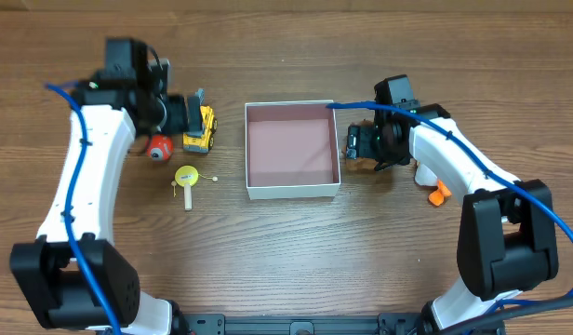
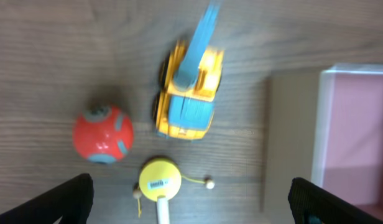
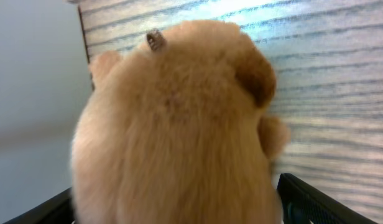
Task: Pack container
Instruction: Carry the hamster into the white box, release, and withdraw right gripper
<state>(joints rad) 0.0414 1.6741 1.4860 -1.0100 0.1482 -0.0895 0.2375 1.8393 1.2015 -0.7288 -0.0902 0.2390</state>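
Patience looks like the thing for this step, which I take to be picking up a first toy. The right gripper has its fingers either side of a tan plush toy that fills its view; whether they actually press it I cannot tell. A soft body gives, so I'd close firmly around its middle, lift straight up, and clear the thin wall before moving across. The left gripper hangs wide open above a yellow toy truck, a red ball and a small yellow rattle, holding nothing. The container sits mid-table between the arms, the plush just beside its wall on the right arm's side. It is square, shallow, white-walled and dusty pink inside, with nothing in it.
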